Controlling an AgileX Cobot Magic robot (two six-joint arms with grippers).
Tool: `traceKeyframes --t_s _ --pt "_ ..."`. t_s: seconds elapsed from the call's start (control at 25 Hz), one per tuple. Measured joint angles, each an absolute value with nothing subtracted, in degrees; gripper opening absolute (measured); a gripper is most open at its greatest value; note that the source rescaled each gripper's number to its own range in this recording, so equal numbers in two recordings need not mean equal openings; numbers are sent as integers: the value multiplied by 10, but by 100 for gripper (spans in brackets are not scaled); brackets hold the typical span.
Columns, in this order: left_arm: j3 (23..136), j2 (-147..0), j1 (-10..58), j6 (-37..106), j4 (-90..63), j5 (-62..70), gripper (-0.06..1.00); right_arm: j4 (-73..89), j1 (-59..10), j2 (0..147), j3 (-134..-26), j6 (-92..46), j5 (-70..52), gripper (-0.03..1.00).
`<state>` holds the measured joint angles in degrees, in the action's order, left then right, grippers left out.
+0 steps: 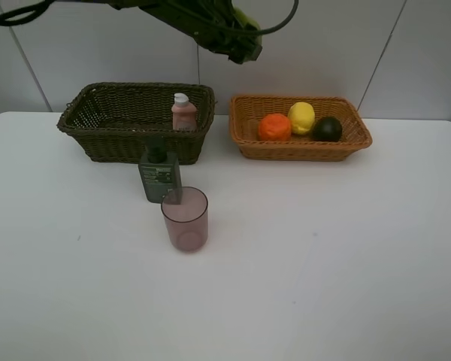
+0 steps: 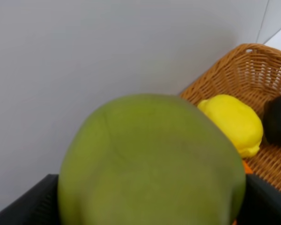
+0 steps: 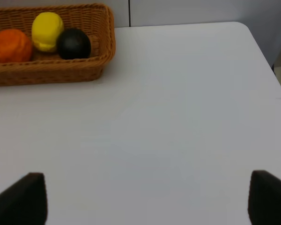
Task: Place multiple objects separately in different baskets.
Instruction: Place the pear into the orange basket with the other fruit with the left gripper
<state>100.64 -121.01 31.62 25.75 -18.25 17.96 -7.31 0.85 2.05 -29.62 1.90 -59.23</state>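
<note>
While the left gripper (image 2: pixel 145 202) clamps a large green pear (image 2: pixel 150 159) between its dark fingers, it hangs high by the wall near the shallow orange-tan wicker basket (image 1: pixel 301 150), which holds 3 fruits: orange (image 1: pixel 274 126), yellow lemon (image 1: pixel 301 117) and dark green round fruit (image 1: pixel 328 128). A small pink white-capped bottle (image 1: pixel 183 113) stands in the deep dark brown-green wicker basket (image 1: pixel 135 147). On the white table (image 1: pixel 323 263), the dark green pump bottle (image 1: pixel 159 177) and translucent pink cup (image 1: pixel 185 219) stand just in front. The right gripper (image 3: pixel 145 201) gapes wide, holding nothing.

Txt on dark green pump bottle (image 1: pixel 160 179) too small to read.
</note>
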Motion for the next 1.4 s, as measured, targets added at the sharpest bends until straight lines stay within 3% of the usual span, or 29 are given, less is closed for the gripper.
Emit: traceKeyframes --t_s 0.4,1.4 --pt "1113 -1319 316 257 -199 242 94 -73 8 20 -296 19 -592 88" --pt "1126 -1388 316 245 -209 247 94 -73 8 20 -296 19 -592 88"
